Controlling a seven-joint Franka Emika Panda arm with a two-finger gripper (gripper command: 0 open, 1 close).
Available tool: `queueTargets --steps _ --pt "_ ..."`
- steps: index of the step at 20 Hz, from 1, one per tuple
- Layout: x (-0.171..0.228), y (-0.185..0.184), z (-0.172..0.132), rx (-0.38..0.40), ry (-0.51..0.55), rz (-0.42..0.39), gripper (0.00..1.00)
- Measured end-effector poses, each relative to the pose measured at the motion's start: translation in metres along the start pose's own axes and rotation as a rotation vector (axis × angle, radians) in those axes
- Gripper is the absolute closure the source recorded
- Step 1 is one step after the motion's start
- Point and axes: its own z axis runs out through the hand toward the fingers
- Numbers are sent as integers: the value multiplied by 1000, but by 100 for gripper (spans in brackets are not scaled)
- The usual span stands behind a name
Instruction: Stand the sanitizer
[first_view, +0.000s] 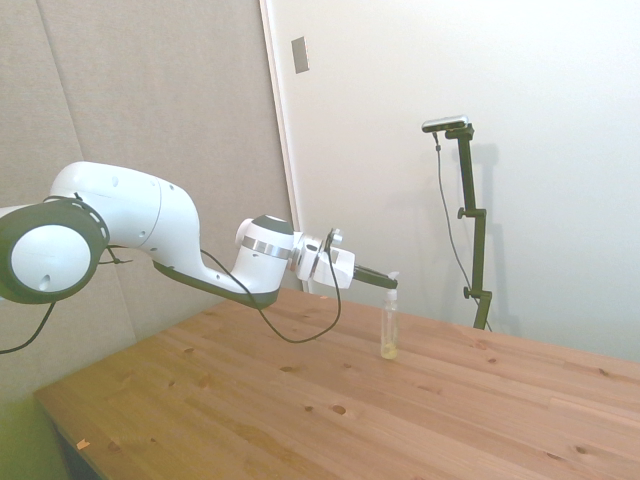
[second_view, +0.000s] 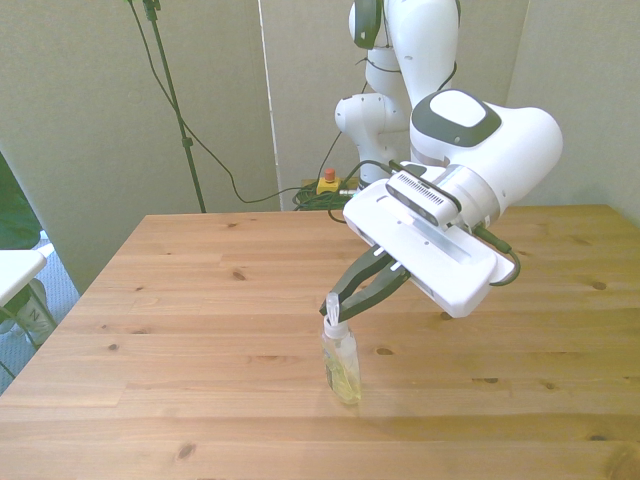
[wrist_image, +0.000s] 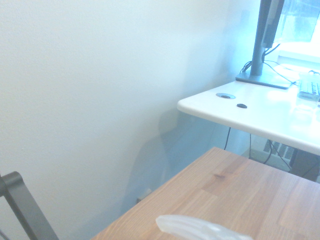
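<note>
The sanitizer (first_view: 388, 330) stands upright on the wooden table (first_view: 300, 400), a small clear bottle with pale yellow liquid at its bottom and a white pump on top. In the front view the sanitizer (second_view: 341, 368) is near the table's front edge, about the middle. My gripper (second_view: 337, 307) reaches out almost level, and its dark fingers (second_view: 365, 285) come together on the pump head, shut on it. The side view shows the gripper (first_view: 388, 283) at the bottle's top too. A blurred clear shape, the sanitizer's top (wrist_image: 200, 230), fills the wrist view's edge.
The wooden table (second_view: 180, 300) spreads wide around the bottle. Beyond its edge in the wrist view stands a white desk (wrist_image: 250, 115) with a monitor foot and cables. Cables and a red button box (second_view: 327, 183) lie behind the table by the robot's base.
</note>
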Motion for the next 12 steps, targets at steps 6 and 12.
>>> queueTargets --steps 6,12 --pt "-3 1 3 -6 4 -2 0" --pt "-5 0 0 -3 -3 -2 0"
